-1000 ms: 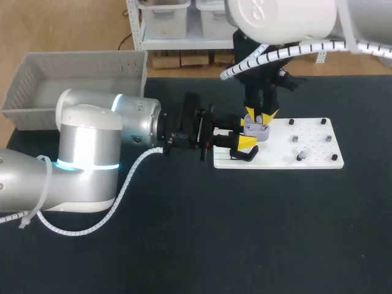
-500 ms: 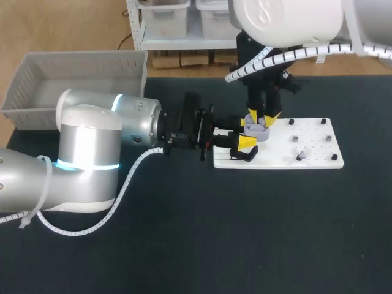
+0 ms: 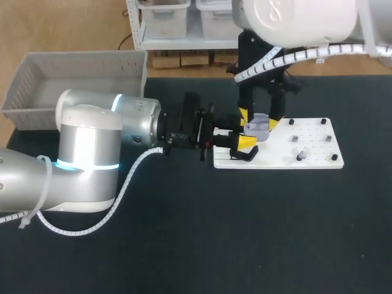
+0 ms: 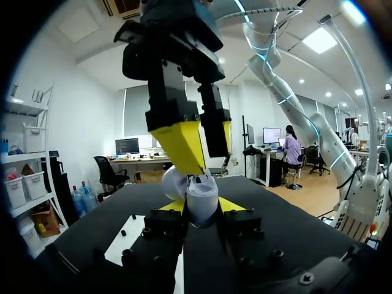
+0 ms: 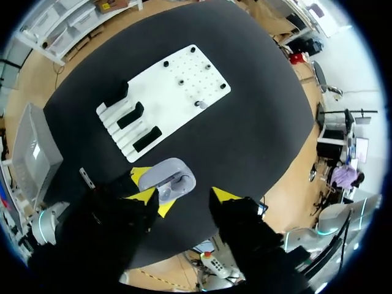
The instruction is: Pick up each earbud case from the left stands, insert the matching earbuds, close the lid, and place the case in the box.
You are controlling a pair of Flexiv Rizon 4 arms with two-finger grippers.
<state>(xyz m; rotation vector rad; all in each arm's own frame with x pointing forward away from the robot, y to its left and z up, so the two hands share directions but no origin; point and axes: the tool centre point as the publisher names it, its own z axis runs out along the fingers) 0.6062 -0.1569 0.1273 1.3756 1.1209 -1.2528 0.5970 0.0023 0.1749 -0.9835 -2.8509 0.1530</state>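
Note:
A lavender earbud case point(image 3: 258, 127) is held just above the left end of the white board point(image 3: 312, 160), with my left gripper point(image 3: 247, 135) shut on its lower part. In the left wrist view the case point(image 4: 200, 195) sits between my left gripper's point(image 4: 201, 208) yellow tips. My right gripper point(image 3: 258, 119) hangs straight above it, open, one finger on each side of the case top. From the right wrist view the case point(image 5: 166, 178) lies ahead of my right gripper point(image 5: 184, 195), nearer one tip. One small earbud rests on the board.
Black stands point(image 5: 133, 116) line the board's left end, and black pegs point(image 3: 291, 122) dot its right part. A grey box point(image 3: 73, 66) stands at the table's back left. Dark table surface spreads in front of the board.
My right gripper's fingers have spread apart from the case top, which they pinched before. The left arm and the case stay where they were.

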